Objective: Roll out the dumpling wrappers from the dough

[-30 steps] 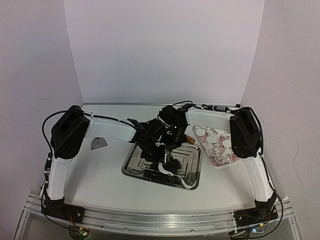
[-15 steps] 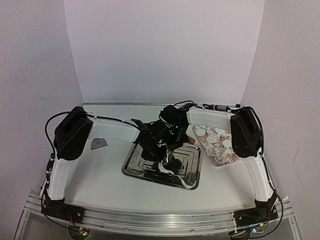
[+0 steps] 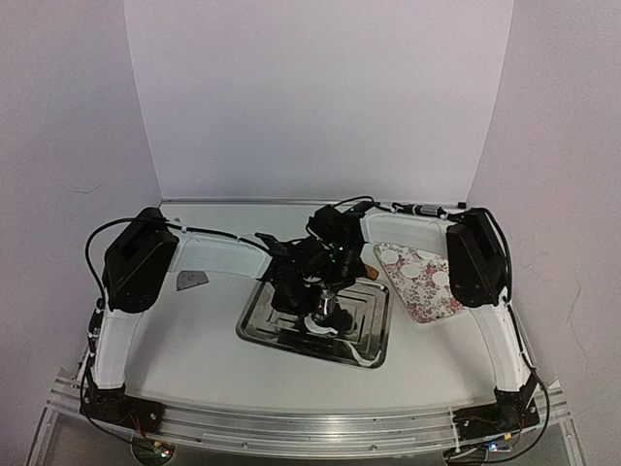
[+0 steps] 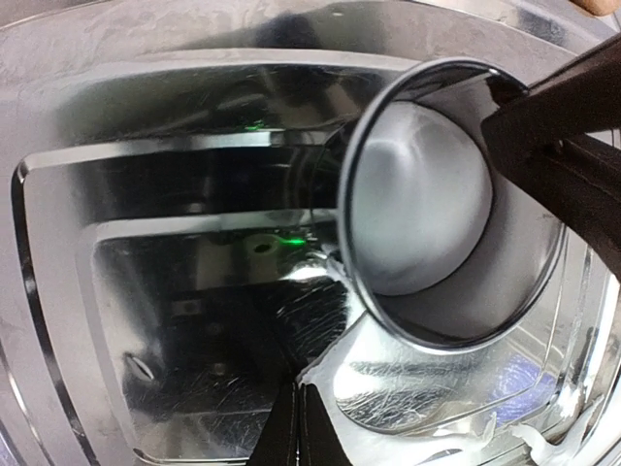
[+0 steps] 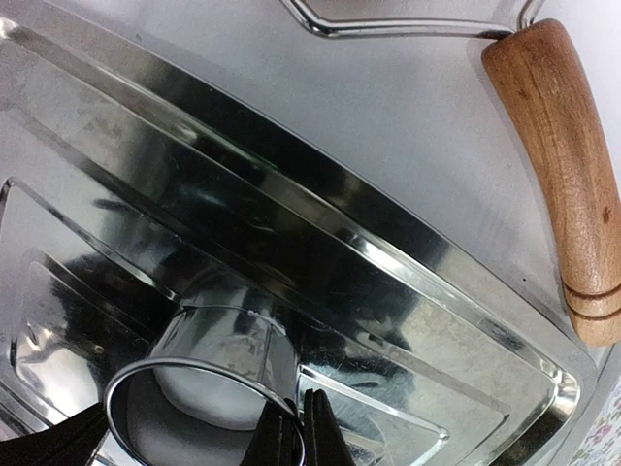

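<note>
Cutting step I reckon: right gripper (image 5: pixel 291 432) pinches the ring cutter (image 5: pixel 225 342) with a dumpling wrapper (image 4: pixel 417 204) inside, left gripper (image 4: pixel 296 427) squeezed closed, next needs easing that wrapper out.

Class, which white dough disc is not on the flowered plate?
The disc inside the ring cutter, over the steel tray; the other discs lie on the flowered plate.

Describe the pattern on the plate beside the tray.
Pink floral print on the plate, best in top external view.
</note>
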`<state>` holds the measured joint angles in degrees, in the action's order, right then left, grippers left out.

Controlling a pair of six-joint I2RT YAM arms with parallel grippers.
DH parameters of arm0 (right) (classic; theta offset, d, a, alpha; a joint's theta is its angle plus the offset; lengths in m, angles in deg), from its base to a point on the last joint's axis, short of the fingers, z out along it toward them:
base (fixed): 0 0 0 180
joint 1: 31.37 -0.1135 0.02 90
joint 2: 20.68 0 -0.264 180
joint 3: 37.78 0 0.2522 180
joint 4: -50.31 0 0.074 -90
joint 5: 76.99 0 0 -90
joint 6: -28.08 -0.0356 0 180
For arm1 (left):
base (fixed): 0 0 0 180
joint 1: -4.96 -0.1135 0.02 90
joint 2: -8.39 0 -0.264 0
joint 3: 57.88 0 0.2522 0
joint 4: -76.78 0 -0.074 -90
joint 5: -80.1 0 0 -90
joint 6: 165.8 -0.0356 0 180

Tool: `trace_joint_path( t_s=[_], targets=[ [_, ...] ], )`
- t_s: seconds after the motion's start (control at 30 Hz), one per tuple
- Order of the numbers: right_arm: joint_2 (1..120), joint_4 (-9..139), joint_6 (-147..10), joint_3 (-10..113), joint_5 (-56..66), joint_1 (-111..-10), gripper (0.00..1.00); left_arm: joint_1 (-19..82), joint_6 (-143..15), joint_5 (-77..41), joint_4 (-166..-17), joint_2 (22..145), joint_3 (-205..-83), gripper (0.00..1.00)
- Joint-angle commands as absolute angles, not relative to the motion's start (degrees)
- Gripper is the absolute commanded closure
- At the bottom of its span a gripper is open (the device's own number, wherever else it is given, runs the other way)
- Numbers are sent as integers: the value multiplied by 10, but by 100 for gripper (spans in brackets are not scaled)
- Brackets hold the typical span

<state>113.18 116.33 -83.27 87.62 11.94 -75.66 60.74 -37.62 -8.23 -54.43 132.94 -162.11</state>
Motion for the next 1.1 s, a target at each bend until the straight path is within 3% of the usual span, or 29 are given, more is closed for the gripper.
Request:
trace_joint_path(
  t_s=[0.0,0.7,0.8,1.07],
  targets=[
    [1131,1201,-840,861,154,-758,100,603,-360,-56,-485,1320,-1587,100],
    [1097,1201,-833,838,142,-758,100,580,-332,-36,-500,1274,-1525,100],
    [1088,1201,-835,842,135,-759,100,580,-334,-45,-510,1255,-1525,91],
    [1057,1201,-853,855,101,-758,100,580,-322,-48,-521,1175,-1523,53]
  ],
)
